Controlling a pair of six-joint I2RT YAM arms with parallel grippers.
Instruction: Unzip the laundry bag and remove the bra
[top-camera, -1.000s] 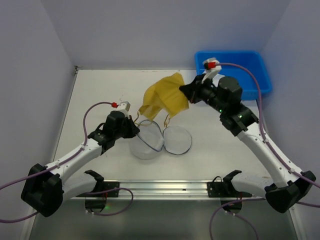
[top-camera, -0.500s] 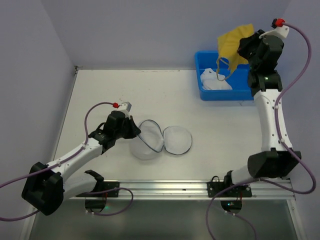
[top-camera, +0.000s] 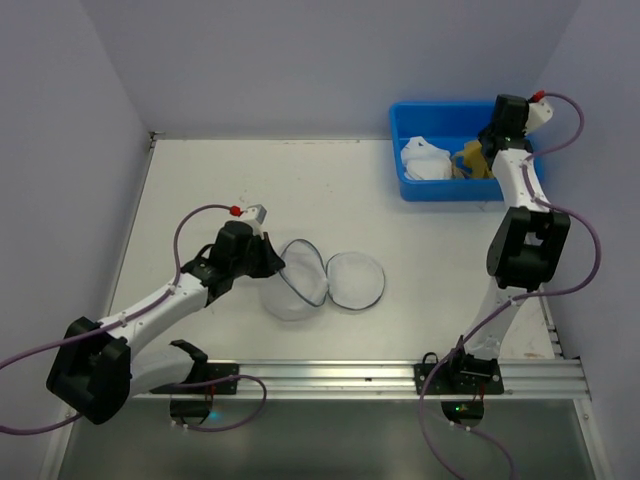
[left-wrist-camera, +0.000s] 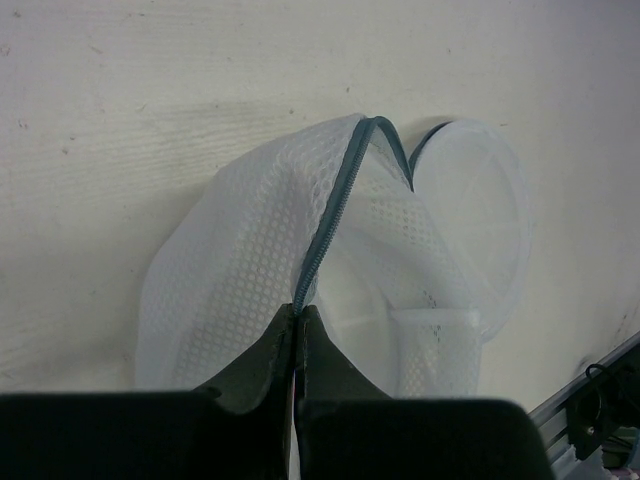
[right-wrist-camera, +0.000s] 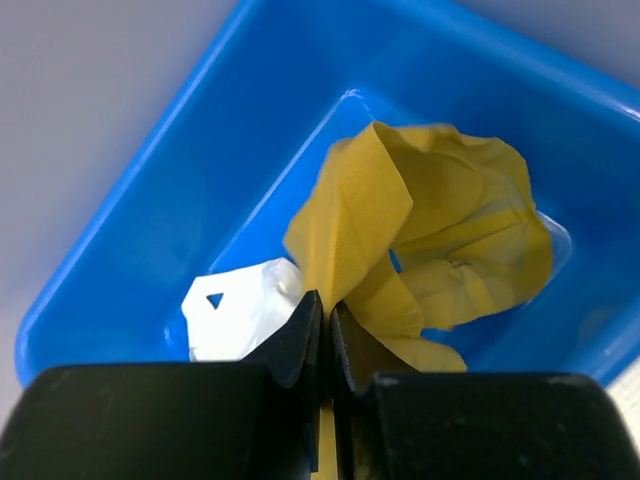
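Top external view: the laundry bag (top-camera: 298, 287) lies on the counter (top-camera: 250, 180), well apart from the blue bin (top-camera: 440, 192), nearer the arm bases and off to the bin's left. The bag is open. Its round flap (top-camera: 356, 280) is folded out flat on the side toward the bin, and the dark zipper (top-camera: 312, 272) curls along the loose rim. The left claw (top-camera: 270, 262) sits at the edge of the bag farthest from the bin. The bra (top-camera: 472, 160) is inside the bin, near its middle, bunched up. A white cloth (top-camera: 422, 160) lies just beside it, at the bin's left end. The right claw (top-camera: 490, 140) reaches into the bin from the right end, above the bra.

Left wrist view: the left claw (left-wrist-camera: 297, 310) is pressed together on the zipper (left-wrist-camera: 335, 215) edge of the laundry bag (left-wrist-camera: 235, 270), pinching the mesh rim and holding it raised off the counter (left-wrist-camera: 150, 80).

Right wrist view: the right claw (right-wrist-camera: 326, 310) is closed with its fingers together, and yellow fabric shows in the slit between them, so it is pinching the bra (right-wrist-camera: 440, 230). The crumpled bra rests in a corner of the blue bin (right-wrist-camera: 190, 190), and the white cloth (right-wrist-camera: 240, 305) touches its lower edge.
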